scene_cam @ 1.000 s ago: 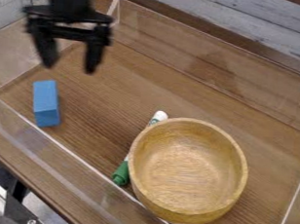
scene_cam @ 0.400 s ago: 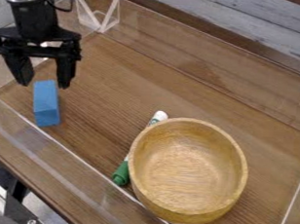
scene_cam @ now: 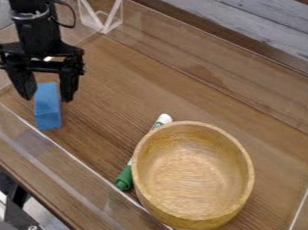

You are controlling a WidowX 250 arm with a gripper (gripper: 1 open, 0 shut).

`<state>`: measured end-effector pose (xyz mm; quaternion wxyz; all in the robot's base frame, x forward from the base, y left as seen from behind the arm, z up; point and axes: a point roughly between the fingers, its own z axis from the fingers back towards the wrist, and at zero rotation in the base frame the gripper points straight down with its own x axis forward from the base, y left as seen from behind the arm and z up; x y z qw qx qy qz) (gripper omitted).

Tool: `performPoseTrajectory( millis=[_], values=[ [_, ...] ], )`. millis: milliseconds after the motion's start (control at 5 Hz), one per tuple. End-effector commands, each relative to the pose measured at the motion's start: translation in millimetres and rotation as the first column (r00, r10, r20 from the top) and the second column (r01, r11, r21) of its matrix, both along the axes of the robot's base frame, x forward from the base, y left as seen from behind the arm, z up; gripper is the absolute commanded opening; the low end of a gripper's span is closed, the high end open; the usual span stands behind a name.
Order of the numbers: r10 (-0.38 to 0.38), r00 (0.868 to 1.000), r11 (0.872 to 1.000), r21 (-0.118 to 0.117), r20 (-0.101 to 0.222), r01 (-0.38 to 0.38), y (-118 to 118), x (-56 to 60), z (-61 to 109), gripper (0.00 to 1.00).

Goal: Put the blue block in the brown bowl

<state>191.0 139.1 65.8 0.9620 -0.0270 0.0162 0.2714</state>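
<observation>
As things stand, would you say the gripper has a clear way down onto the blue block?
Probably yes: the gripper hangs open just above the blue block, nothing lies between them, and the marker sits well aside.

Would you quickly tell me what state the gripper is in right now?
Gripper: open, jaws spread over the blue block, holding nothing.

Black gripper (scene_cam: 40, 84) pointing straight down from a dark, upright wrist at the upper left of the camera view. Jaws spread wide, nothing clamped between them. Two black fingers (scene_cam: 13, 81) hanging parallel, tips low, one on each side of the gap. Broad black crossbar above the gap, joining both fingers to the wrist. Arm rising out of frame at the top. Whether the fingertips touch anything below cannot be told from here.
</observation>
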Motion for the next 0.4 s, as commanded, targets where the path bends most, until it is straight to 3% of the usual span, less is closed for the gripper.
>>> performPoseTrajectory(
  millis=[0,200],
  values=[
    [0.023,0.999,1.000,0.020,0.026,-0.023,8.2,3.3,-1.7,1.00],
    [0.037,0.999,0.999,0.021,0.023,-0.038,12.3,4.9,-9.7,1.00]
  ],
)
